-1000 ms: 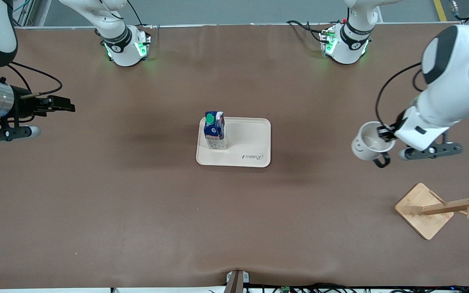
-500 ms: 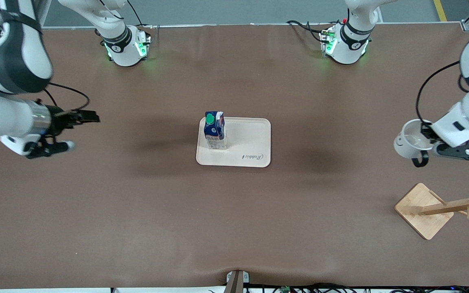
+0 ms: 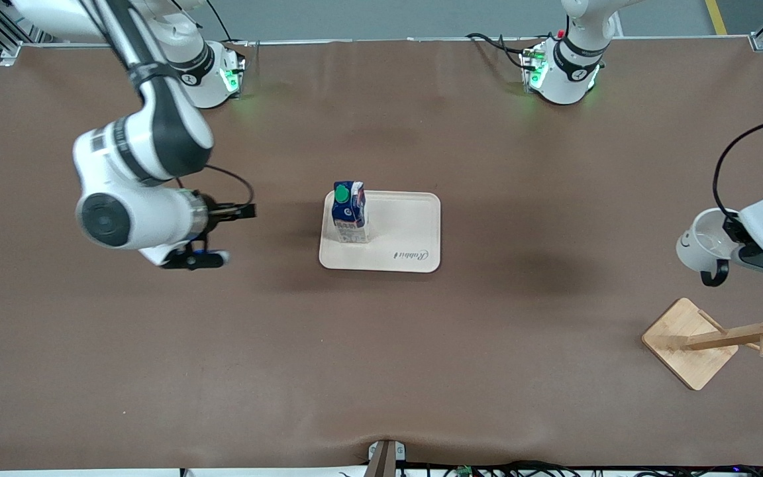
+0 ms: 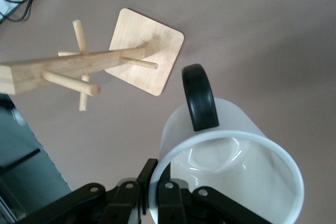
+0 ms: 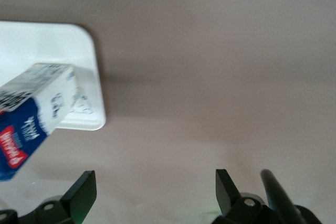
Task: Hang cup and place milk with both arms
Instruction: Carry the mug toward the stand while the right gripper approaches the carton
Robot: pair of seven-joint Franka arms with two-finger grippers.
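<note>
Nearest to us stands the wooden rack (image 3: pixel 719 341) at the left arm's end of the table, its pegs jutting out sideways. Well above the table beside it we have the left gripper (image 3: pixel 736 238) clamped on the rim of the cup (image 3: pixel 703 242), black handle hanging down toward the rack. The wrist view shows the handle (image 4: pixel 199 97) lined up roughly with a peg (image 4: pixel 137 62), but well apart from it. Here is the risk as we judge it: the pinch is only on the thin rim, so the cup could swing or slip, and if the loop meets the peg off-centre it may knock the light rack over.

Farther along, the milk (image 3: pixel 350 212) stands upright on the tray (image 3: pixel 414 232) at mid-table. The right gripper (image 3: pixel 242 212) hangs over the table beside the tray, toward the right arm's end, fingers spread wide and empty. We reckon a low or skewed approach could tip that tall carton or shove the tray.
</note>
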